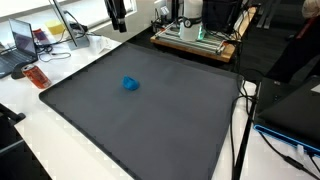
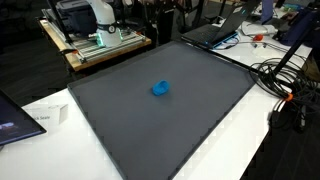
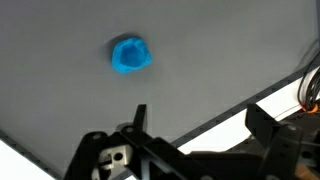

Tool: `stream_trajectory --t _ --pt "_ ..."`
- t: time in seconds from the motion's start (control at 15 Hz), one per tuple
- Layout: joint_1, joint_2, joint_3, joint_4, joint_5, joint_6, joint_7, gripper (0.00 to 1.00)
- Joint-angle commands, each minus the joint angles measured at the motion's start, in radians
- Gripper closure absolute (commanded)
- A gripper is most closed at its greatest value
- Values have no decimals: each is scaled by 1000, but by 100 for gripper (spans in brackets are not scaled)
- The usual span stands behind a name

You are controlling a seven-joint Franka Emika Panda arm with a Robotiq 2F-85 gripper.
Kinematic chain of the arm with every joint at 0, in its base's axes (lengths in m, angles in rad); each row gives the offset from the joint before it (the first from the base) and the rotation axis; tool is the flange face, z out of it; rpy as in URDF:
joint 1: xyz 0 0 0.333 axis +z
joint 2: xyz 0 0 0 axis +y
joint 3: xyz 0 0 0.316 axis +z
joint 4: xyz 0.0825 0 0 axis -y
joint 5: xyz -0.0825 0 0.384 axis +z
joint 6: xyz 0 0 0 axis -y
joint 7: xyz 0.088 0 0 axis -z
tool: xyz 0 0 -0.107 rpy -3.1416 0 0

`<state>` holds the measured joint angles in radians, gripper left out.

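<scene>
A small crumpled blue object [image 1: 131, 84] lies alone on a dark grey mat [image 1: 150, 130], somewhat toward its far side; it also shows in the other exterior view [image 2: 160, 89]. In the wrist view the blue object [image 3: 130, 55] sits well ahead of my gripper [image 3: 200, 125], which is open with nothing between its fingers [image 3: 262, 122]. The gripper hovers over the mat's edge, apart from the object. In an exterior view the gripper [image 1: 119, 24] hangs high above the mat's far edge.
A machine on a wooden board [image 1: 195, 35] stands behind the mat. Laptops [image 1: 25, 40] [image 2: 215, 32], an orange item [image 1: 37, 76], a white box [image 2: 45, 117] and cables [image 2: 285, 85] lie on the white table around the mat.
</scene>
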<state>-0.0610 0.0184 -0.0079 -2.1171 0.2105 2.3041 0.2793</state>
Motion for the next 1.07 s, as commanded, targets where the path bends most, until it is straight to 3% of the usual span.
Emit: stream_trajectory --t 0.0,1.0 --pt "-6 66 -27 56 73 -44 -31 0" --pt "-66 84 -53 -86 258 61 -299 0"
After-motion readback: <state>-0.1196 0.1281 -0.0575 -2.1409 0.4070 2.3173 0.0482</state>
